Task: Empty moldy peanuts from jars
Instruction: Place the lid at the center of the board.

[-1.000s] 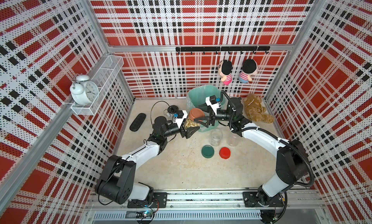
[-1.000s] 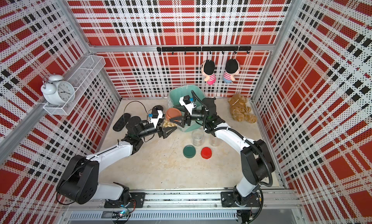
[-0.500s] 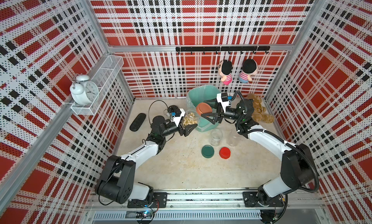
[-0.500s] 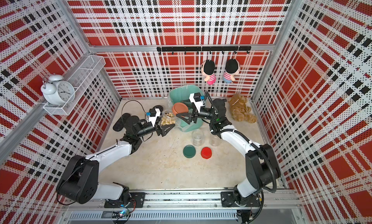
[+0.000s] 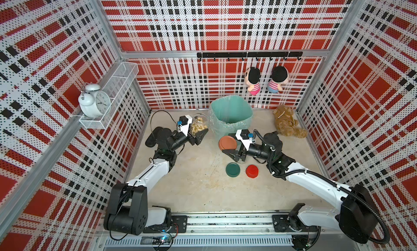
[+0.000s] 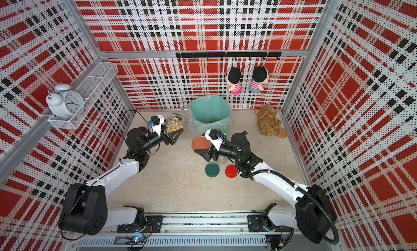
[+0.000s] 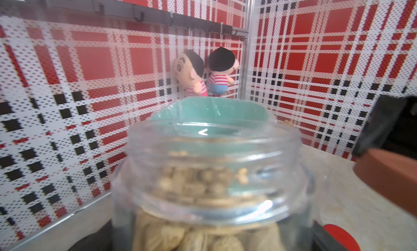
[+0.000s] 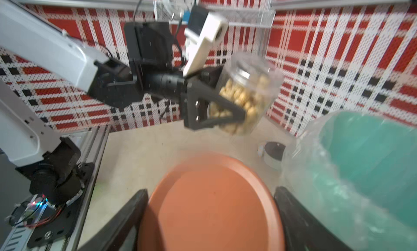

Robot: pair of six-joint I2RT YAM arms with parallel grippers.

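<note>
Clear jar [image 5: 199,123] is tilting slightly, mouth up, clamped by left gripper [image 5: 200,131]; right gripper [image 8: 209,193] is pinching terracotta lid [image 5: 227,142]; green lid [image 5: 233,169], red lid [image 5: 252,171] flat.

No text, label, brand or sign can be read in any view; the clock [image 5: 102,103] on the wall shelf has dark marks round its dial in both top views, too small to make out as numbers.
</note>
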